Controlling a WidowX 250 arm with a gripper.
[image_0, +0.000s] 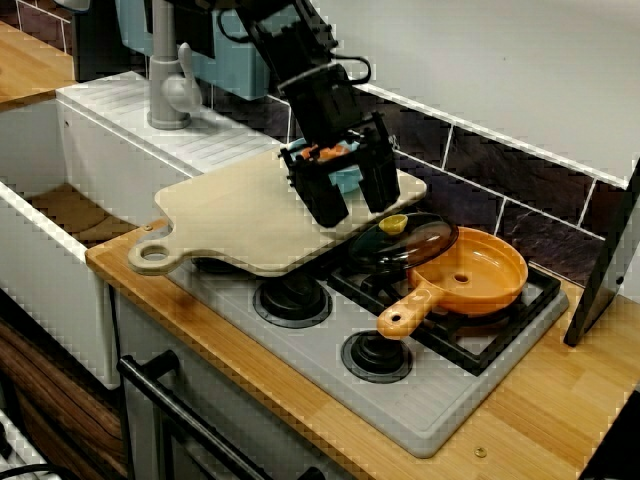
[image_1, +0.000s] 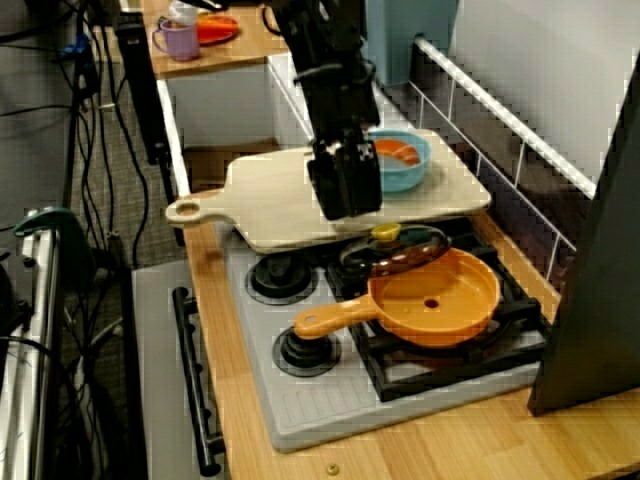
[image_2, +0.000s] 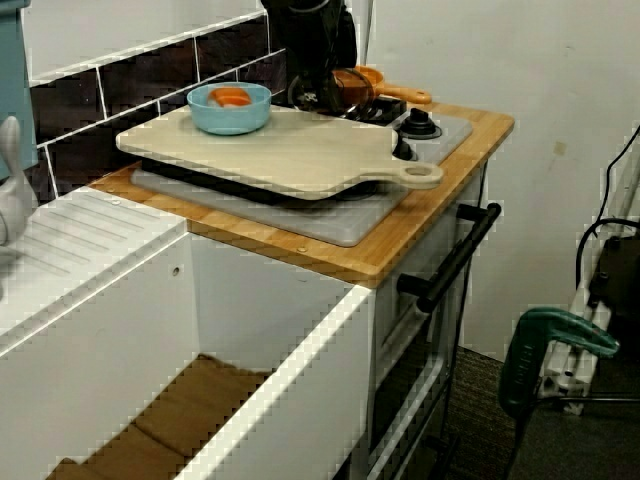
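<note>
On the wooden counter, nearest in the front view, lies a grey hob with an orange pan on its right-hand grate, the pan's handle pointing toward the viewer. Just behind the pan lies a smoky glass lid with a yellow knob, its edge overlapping the pan's rim. To the left, a pale cutting board rests across the hob's other burners, its holed handle reaching toward the white sink. Over the board's far right part hangs the black gripper. The arm slants down from the upper left and the two fingers point downward, tips low over the board; whether they touch it I cannot tell. The jaws stand wide apart and hold nothing. Just behind the fingers, on the board, sits a blue bowl with an orange piece inside, clearer in the side view. Dark tiles line the wall beyond
</note>
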